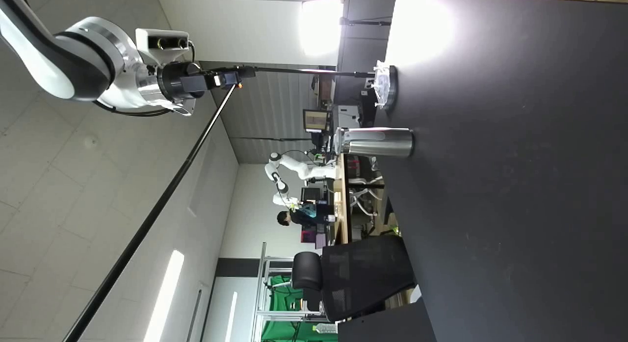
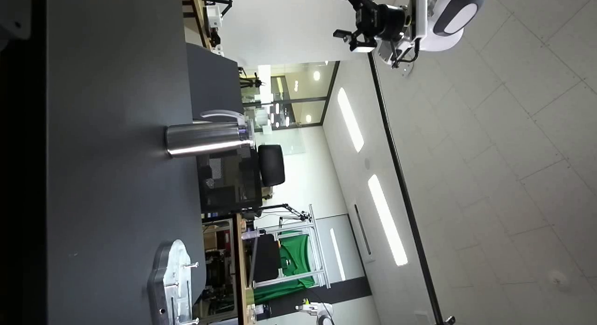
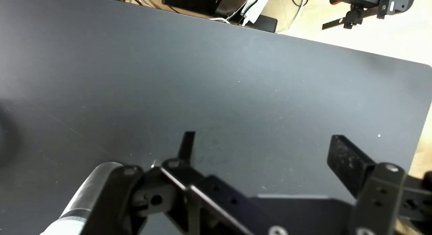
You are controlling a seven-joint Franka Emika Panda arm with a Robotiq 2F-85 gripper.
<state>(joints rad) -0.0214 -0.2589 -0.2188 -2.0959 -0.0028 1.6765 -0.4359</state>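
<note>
Fingers [image 3: 347, 164]: spread wide, nothing between them, touching nothing.
Gripper [image 2: 343, 15]: hangs high over the table [image 2: 112, 185], pointing down at it (both exterior views lie on their side, so "down" takes a sec to work out).
Flask [image 3: 91, 191]: steel, nearest thing to the gripper, but well below and apart from it; lower left in the wrist view. In both exterior views it stands upright on the table.
Handle [image 2: 224, 113]: pale, runs along one side of the flask; can't make it out in the wrist view.
Base [image 2: 179, 278]: dark, pegs [image 2: 191, 265] on top, sitting on the same table, apart from the flask.
Flask tipping: it's tall and slim, so I'd guess a sideways bump up high topples it. Cause would be one finger coming in off-centre.
Flask blind spot: the gripper covers part of it in the wrist view, so lining up by that alone seems dicey.
Handle snag: a finger lowered on that side could hook it.
Flask grip: looks smooth, so a weak or crooked squeeze might slip.
</note>
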